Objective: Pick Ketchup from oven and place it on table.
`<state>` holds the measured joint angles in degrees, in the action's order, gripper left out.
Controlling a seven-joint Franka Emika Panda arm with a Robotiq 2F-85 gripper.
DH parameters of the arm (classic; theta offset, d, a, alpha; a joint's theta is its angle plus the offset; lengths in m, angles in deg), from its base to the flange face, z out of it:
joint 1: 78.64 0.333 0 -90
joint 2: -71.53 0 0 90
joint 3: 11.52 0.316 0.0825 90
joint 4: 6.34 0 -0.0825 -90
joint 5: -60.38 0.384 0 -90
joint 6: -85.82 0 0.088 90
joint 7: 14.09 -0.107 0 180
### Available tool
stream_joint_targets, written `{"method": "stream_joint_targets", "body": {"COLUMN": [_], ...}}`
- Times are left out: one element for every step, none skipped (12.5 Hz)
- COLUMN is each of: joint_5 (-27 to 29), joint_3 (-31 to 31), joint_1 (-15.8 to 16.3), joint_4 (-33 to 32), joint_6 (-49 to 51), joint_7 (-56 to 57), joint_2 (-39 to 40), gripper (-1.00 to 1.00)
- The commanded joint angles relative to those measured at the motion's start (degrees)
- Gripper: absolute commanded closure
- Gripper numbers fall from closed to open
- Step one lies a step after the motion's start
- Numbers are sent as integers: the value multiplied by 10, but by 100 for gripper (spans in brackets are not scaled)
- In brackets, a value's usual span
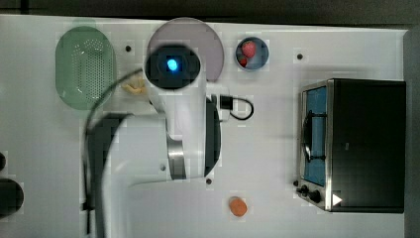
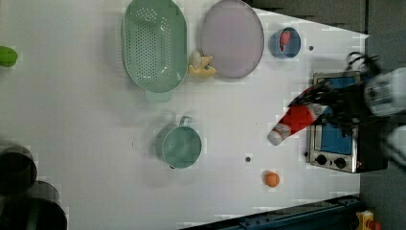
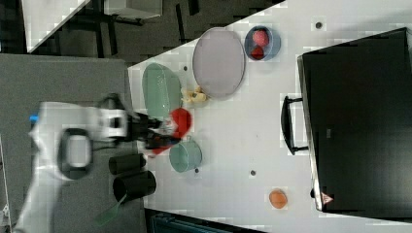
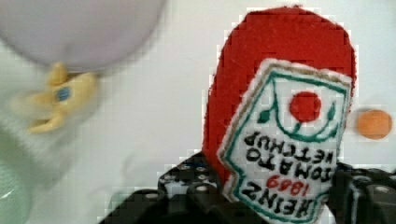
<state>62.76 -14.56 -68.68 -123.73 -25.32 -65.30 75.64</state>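
White table [image 2: 86,124], oven [image 1: 366,144] at the top view's right, dark floor beyond

One red ketchup bottle [image 2: 297,120], one toaster oven [image 1: 354,145] and one robot arm [image 1: 173,124] are present. The white surface [image 2: 86,143] carries one green colander [image 2: 154,45], one lilac plate [image 2: 231,38], one blue bowl [image 2: 285,43], one green mug [image 2: 180,145], one small orange fruit [image 2: 271,179] and one yellow banana-like toy [image 2: 201,65]. Two dark cylinders [image 3: 130,174] stand at the surface's edge in the right view.
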Motion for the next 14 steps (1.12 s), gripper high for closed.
{"method": "stream_joint_targets", "body": {"joint_5": [-5,-5,-5,-5,-5,-5,-5,-5,-5,-5,-5,-5,-5,-5], "joint_3": [-30,-30,-31,-31,-31,-32,-32,-34,-37,-38,-37,-37,-37,-38], "joint_1": [-32,-32,-32,-32,-32,-32,-32,-32,-32,-32,-31,-31,-31,-31], "joint_4": [-72,-95,-111,-120,-123,-124,-126,-128,-129,-128,-128,-126,-125,-122], "joint_6": [-104,-146,-185,-223,-253,-272,-286,-294,-306,-320,-327,-328,-327,-325], "joint_7": [-41,-41,-41,-41,-41,-41,-41,-41,-41,-41,-41,-41,-43,-43], "joint_2": [16,35,56,80,101,119,135,148,158,163,161,151,135,112], "gripper": [-29,-29,-29,-29,-29,-29,-29,-35,-54,-76,-100,-100,-100,-100]}}
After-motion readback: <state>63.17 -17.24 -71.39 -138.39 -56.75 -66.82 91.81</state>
